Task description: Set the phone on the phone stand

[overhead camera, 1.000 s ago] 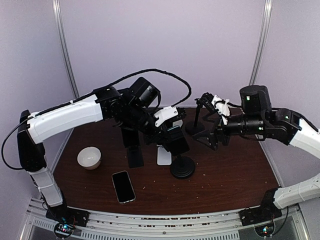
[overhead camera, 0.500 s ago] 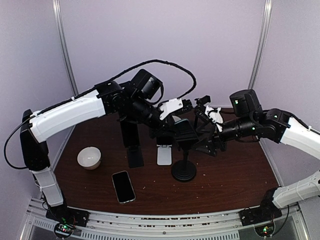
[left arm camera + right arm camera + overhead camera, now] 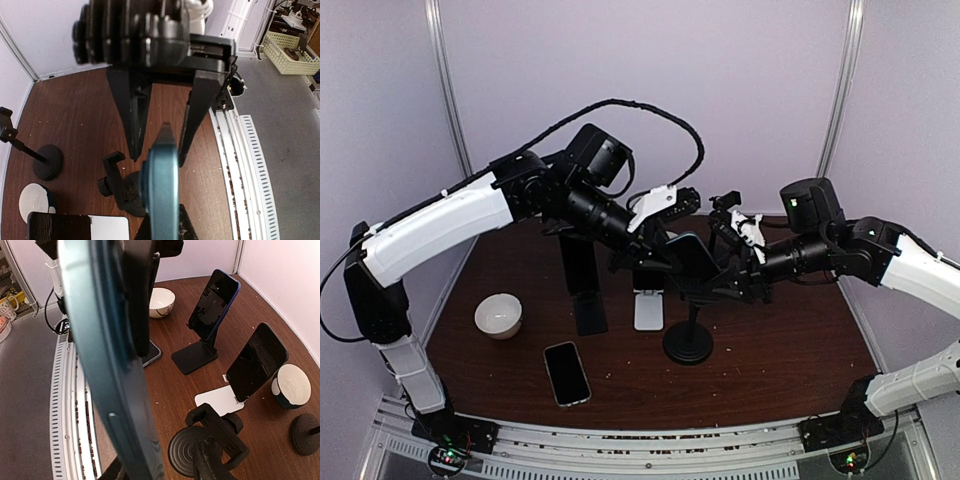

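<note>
1. The teal phone (image 3: 688, 258) is off the surface (image 3: 770, 360), in the air between the two arms, above the round base of the phone stand (image 3: 687, 342)
2. The left tool (image 3: 665, 258) reaches down from the far left and is clenched on the teal phone. In its wrist view the handset (image 3: 160, 190) shows edge-on between the two dark fingers (image 3: 131, 120)
3. The right tool (image 3: 728, 285) comes in from the right, level with the phone's lower end and the top of the stand's stem
4. The right wrist view is partly blocked by the phone's teal edge (image 3: 105, 365), so I cannot tell whether that tool is gripping the phone or only sits beside it
5. In the same view the stand's clamp head (image 3: 215, 427) appears apart from the handset. The overhead view is too crowded to confirm this
6. A white bowl (image 3: 499, 315) sits at the left of the surface
7. A black phone (image 3: 566, 372) lies flat near the front edge
8. A black stand (image 3: 588, 318) and a white stand (image 3: 648, 312) each carry a dark phone, just left of the round-based stand
</note>
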You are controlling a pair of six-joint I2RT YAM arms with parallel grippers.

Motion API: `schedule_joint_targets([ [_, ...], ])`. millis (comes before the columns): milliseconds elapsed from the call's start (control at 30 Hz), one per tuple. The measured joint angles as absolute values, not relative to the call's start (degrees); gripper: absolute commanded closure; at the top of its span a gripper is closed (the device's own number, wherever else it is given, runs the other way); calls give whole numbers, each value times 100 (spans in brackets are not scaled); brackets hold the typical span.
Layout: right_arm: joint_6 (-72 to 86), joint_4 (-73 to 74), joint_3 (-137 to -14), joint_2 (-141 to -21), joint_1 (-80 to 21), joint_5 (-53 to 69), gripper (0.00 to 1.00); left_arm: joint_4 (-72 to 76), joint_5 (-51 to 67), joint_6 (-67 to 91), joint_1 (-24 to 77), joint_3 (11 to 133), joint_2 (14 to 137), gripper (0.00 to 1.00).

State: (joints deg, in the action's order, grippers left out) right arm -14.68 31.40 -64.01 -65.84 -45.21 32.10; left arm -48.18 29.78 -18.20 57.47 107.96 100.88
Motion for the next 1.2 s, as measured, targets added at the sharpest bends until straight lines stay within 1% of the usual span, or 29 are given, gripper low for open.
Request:
schedule_joint_targets([
  [67,-1455,3103,-6401,-6584,-4521,3350,72,-4770,3122,-1817,5747,10770,10014,100],
  [167,-1450,3039,-6403,-6591,-4525,3581,90,-4606,3271,-1787,5747,10639,9880,100],
  [200,-1420,3030,-6407,-6595,-4523,3660,99,-4547,3297,-1765,5741,10589,9841,100],
  [300,-1535,3004,-6416,-6598,-4545,3883,100,-4394,3474,-1625,5690,10433,9745,100],
  [333,-1570,2998,-6416,-6598,-4558,3918,100,-4370,3500,-1601,5682,10396,9725,96],
  [367,-1570,3002,-6416,-6598,-4552,3962,100,-4333,3503,-1577,5684,10363,9710,77],
  [400,-1566,3006,-6416,-6598,-4552,3977,100,-4296,3511,-1553,5684,10328,9695,63],
  [467,-1463,3009,-6418,-6595,-4539,4018,100,-3966,3503,-1503,5686,10088,9583,45],
  [500,-1400,3013,-6416,-6593,-4521,4040,100,-3592,3492,-1415,5693,9810,9435,40],
  [567,-1223,2961,-6412,-6573,-4506,4110,100,-2790,3472,-1210,5701,9142,9070,36],
  [700,-705,2272,-6195,-6272,-4497,4410,100,-368,3415,-255,5712,7509,8403,38],
  [767,-510,1975,-6132,-6152,-4497,4550,100,788,3328,257,5756,7078,8438,38],
  [833,-349,1697,-6119,-6110,-4499,4674,100,1490,3186,631,5804,6989,8604,42],
  [1000,-161,1317,-6110,-6128,-4484,4766,100,3022,3026,1538,5911,6875,8938,58],
  [1100,-119,1201,-6093,-6128,-4462,4753,100,3476,3063,1896,5935,6866,9076,76],
  [1200,-108,1177,-6069,-6130,-4427,4705,100,3642,3151,2150,5959,6882,9170,88],
])
